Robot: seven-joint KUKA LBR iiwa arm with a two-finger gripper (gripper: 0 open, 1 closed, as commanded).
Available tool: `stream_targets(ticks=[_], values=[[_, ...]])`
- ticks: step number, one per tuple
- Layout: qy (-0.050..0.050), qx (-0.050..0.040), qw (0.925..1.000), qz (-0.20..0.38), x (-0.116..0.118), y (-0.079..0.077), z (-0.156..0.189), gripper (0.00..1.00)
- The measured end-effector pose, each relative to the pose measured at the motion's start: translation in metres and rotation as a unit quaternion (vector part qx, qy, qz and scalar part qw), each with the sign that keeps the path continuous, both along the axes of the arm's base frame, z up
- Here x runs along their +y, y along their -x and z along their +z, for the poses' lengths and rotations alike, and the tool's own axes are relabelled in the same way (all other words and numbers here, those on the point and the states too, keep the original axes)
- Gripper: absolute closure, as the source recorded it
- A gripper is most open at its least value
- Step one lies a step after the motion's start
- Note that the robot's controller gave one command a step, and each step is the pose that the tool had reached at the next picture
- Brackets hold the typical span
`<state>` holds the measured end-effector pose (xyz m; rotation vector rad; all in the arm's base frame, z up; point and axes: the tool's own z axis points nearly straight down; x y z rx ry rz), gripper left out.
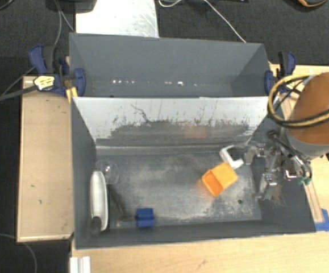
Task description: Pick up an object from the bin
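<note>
Looking into the grey bin (170,124), we find the fingers (265,182) low by its right wall; we cannot tell whether they are apart. A long white tube (98,201) lies along the left wall, an orange block (219,180) near the fingers, a blue block (145,218) by the front-left corner.

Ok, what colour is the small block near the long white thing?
The block is blue, seen best in the camera view.
</note>
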<state>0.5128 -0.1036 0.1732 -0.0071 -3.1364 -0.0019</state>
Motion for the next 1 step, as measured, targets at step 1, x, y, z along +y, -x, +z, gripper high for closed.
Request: stream_targets(ticks=[1], values=[[0.001,-0.0041,1.0000,0.002,0.0004,-0.0017,0.0046,0.00]])
